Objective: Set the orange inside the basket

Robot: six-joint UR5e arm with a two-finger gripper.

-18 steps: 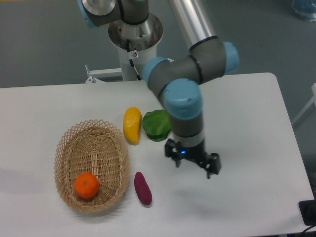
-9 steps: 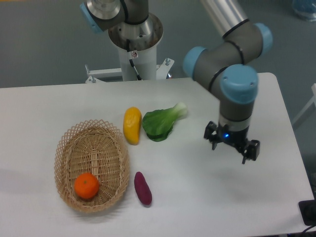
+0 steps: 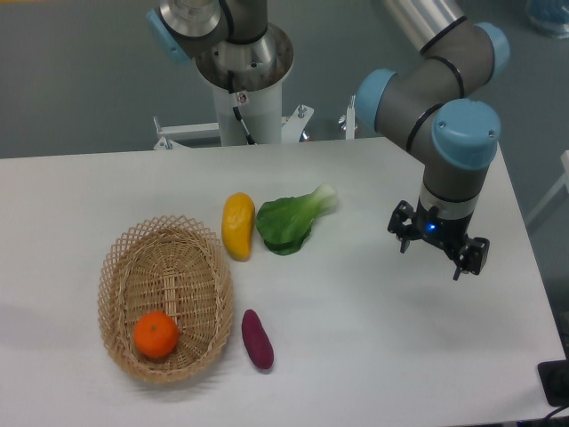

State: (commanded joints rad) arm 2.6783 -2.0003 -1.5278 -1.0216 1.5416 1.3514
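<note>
Our tool [image 3: 441,250], jaws apart and empty, has swung right across the table [image 3: 373,356], leaving the orange [image 3: 156,335] resting in the basket [image 3: 133,245], task apparently done.

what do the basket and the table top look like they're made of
The basket looks like woven tan wicker: visible strands and an open lattice rim, matte finish. The table top looks like a smooth white laminate or painted board with a faint sheen, though the exact material cannot be told.
</note>
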